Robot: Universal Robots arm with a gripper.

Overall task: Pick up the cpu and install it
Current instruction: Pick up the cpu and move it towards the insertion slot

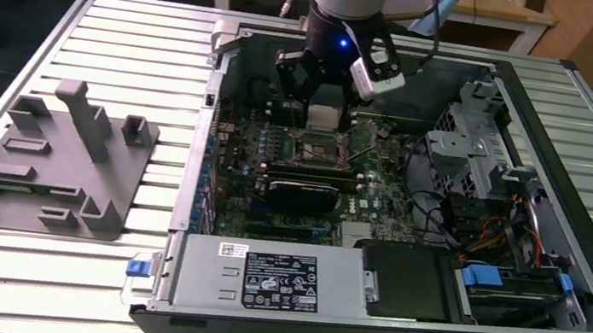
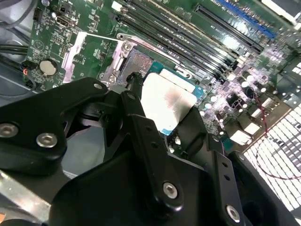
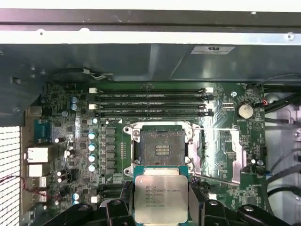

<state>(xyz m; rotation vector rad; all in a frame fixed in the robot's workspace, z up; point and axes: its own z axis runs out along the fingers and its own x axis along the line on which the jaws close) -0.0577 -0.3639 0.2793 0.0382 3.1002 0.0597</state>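
Gripper point(image 1: 324, 114), clamped on the cpu point(image 3: 161, 198), hangs just short of the motherboard's open socket point(image 3: 161, 147), upper centre of the exterior view. The carry appears in hand; seating would likely call for square alignment. Memory slots point(image 3: 150, 102) and the case wall point(image 3: 141, 59) border the socket, with open room above.

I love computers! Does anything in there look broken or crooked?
Nothing stands out. The claw holds the cpu level and square, above the board and close to the open socket, which has no chip in it. The memory slots beside the socket lie straight and parallel.
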